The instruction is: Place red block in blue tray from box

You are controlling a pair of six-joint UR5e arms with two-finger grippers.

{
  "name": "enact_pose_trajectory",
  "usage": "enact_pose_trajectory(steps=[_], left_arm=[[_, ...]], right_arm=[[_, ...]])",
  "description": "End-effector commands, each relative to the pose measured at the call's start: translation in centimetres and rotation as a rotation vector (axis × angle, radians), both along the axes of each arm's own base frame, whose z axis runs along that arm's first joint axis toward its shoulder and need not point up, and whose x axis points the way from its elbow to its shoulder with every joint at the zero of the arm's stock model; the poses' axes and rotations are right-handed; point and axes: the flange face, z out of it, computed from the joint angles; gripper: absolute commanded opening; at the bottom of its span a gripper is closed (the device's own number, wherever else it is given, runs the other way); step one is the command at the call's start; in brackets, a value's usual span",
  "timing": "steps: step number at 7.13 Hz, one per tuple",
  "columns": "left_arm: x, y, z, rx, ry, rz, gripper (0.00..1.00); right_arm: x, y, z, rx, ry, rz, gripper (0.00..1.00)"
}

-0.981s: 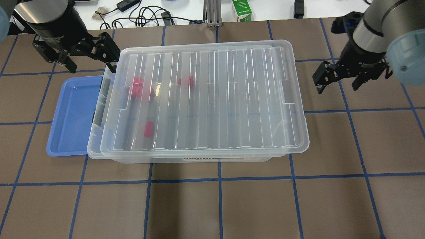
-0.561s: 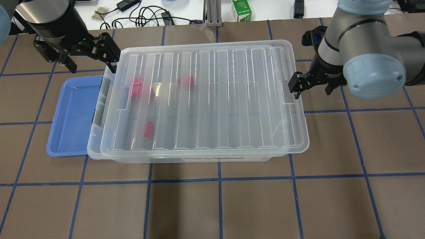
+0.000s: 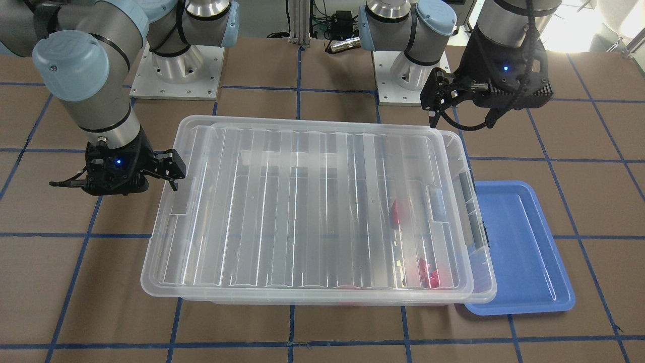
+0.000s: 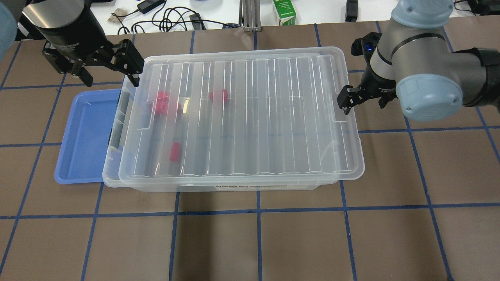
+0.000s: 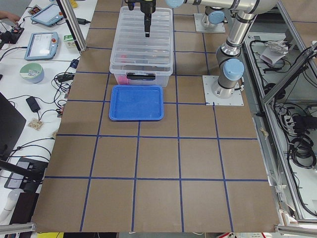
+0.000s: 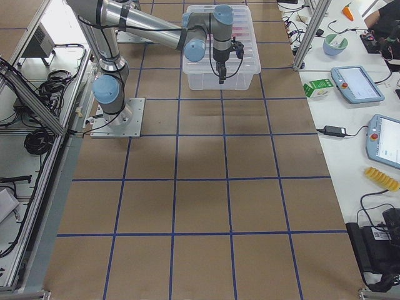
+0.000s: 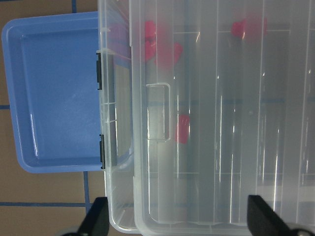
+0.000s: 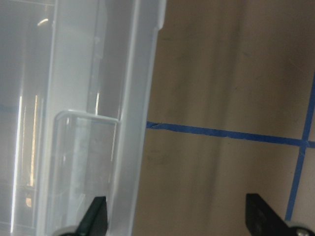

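Note:
The box [image 4: 273, 117] is a clear bin with its ribbed lid on, in the table's middle. Through the lid I see four red blocks: two close together [image 4: 161, 103], one further right [image 4: 218, 95] and one nearer [image 4: 175, 151]; they also show in the left wrist view [image 7: 182, 129]. The blue tray [image 4: 86, 132] lies empty against the box's left end, partly under its rim. My left gripper [image 4: 109, 78] is open and empty above the box's far left corner. My right gripper [image 4: 365, 103] is open and empty, one finger [image 4: 345, 103] at the lid's right edge.
Cables and a green carton [image 4: 284, 11] lie on the white bench beyond the table's far edge. The brown table carries a blue tape grid [image 4: 258, 210]. Grey latches [image 7: 101, 147] sit on the box's left end, facing the tray.
My right arm has swung left from off to the side, bringing its open gripper up to the box's right end. My left gripper has barely moved.

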Motion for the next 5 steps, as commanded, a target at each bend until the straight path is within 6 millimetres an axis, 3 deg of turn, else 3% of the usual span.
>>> enact_pose_trajectory(steps=[1, 2, 4, 5], left_arm=[[-0.3, -0.1, -0.1, 0.001, 0.0, -0.007, 1.0], [-0.3, -0.1, -0.3, 0.005, 0.0, -0.007, 1.0], [-0.5, 0.2, -0.4, 0.005, 0.006, -0.009, 1.0], [-0.5, 0.7, 0.0, 0.002, 0.006, -0.01, 1.0]], right_arm=[[-4.3, -0.6, -0.3, 0.0, 0.007, -0.012, 0.97], [-6.2, -0.7, -0.3, 0.005, 0.009, 0.002, 0.97], [-7.6, -0.9, 0.3, -0.01, 0.025, 0.055, 0.97], [-9.5, -0.9, 0.4, -0.003, 0.041, 0.046, 0.97]])
